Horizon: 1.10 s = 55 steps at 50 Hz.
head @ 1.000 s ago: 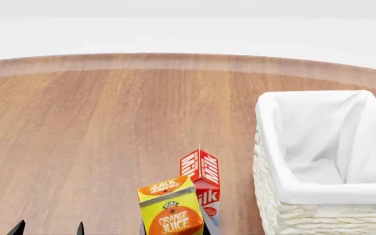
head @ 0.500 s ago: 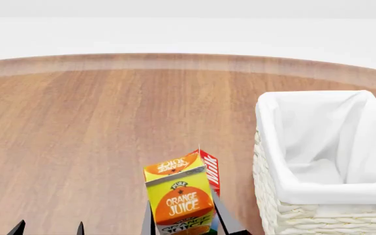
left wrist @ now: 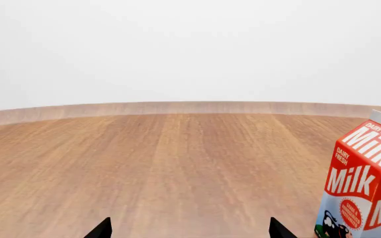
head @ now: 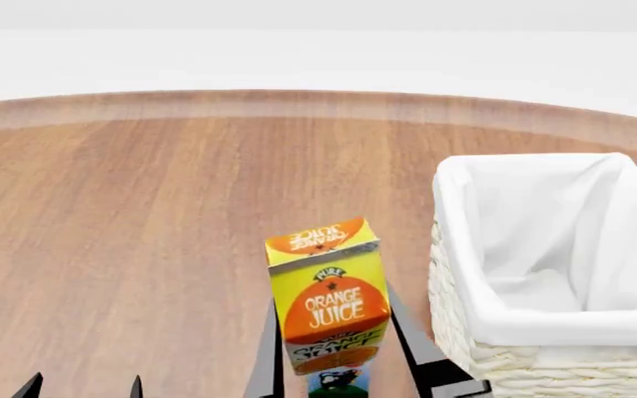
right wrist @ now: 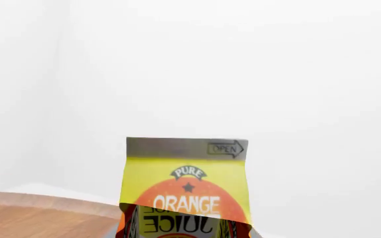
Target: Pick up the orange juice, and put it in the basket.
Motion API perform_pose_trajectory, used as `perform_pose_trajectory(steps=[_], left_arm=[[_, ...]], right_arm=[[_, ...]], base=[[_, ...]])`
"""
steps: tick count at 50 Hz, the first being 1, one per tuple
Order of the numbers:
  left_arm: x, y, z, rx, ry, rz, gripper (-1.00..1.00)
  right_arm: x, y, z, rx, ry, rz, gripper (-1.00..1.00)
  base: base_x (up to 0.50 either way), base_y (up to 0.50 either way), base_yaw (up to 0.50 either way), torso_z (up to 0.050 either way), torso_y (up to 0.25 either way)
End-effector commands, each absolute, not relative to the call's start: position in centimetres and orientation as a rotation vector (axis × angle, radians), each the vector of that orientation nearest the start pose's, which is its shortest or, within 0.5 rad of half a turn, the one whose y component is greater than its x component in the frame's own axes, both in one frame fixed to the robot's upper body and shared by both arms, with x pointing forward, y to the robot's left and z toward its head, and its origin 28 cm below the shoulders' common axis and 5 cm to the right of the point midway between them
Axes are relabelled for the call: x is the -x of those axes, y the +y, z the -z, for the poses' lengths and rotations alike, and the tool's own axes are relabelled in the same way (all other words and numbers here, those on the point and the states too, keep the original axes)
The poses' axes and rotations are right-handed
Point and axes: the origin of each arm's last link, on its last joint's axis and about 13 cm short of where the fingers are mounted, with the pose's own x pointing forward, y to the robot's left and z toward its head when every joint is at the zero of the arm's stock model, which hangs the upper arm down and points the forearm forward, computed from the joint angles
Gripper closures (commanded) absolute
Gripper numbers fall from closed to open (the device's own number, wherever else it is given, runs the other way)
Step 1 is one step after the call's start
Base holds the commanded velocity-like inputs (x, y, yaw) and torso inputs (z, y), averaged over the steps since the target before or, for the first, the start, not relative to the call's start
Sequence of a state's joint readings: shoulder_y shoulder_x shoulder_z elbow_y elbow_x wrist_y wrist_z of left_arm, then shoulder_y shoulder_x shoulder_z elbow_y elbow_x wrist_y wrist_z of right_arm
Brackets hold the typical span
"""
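On carton [head: 328, 298]: "PURE ORANGE JUICE"

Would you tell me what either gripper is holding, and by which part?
The right gripper holds the orange juice by its lower sides; the left gripper holds nothing.

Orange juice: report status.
Right pincer shut on orange juice, lifted. Left pincer open, idle. Basket to its right; milk carton below.

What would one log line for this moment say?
right pincer: shut on orange juice, raised | left pincer: open, idle | basket: empty | milk carton: standing
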<state>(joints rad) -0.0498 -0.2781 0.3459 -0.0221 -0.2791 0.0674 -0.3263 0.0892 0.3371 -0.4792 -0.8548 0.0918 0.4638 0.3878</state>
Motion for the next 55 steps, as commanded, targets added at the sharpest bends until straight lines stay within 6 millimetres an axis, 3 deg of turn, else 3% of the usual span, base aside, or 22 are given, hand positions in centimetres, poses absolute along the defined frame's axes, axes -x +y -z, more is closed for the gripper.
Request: perform_pose_trajectory(steps=[1,35,55], left_arm=[[-21.1,20.5,-1.3,0.0,0.0,0.0,-1.0],[-21.1,20.5,-1.3,0.0,0.0,0.0,-1.0],[-21.1,20.5,-1.3,0.0,0.0,0.0,-1.0]], right_arm=[[-16.7,-6.4,-16.4,0.138,-0.449,-0.159,1.0],[-17.4,-8.1,-20.6,0.141,-0.545,-0.066,1.0],[-17.8,-9.0,-21.5,0.144,-0.561,-0.018,1.0]], base=[[0.0,0.0,0.0,0.0,0.0],[0.0,0.0,0.0,0.0,0.001],[0.0,0.0,0.0,0.0,0.001]])
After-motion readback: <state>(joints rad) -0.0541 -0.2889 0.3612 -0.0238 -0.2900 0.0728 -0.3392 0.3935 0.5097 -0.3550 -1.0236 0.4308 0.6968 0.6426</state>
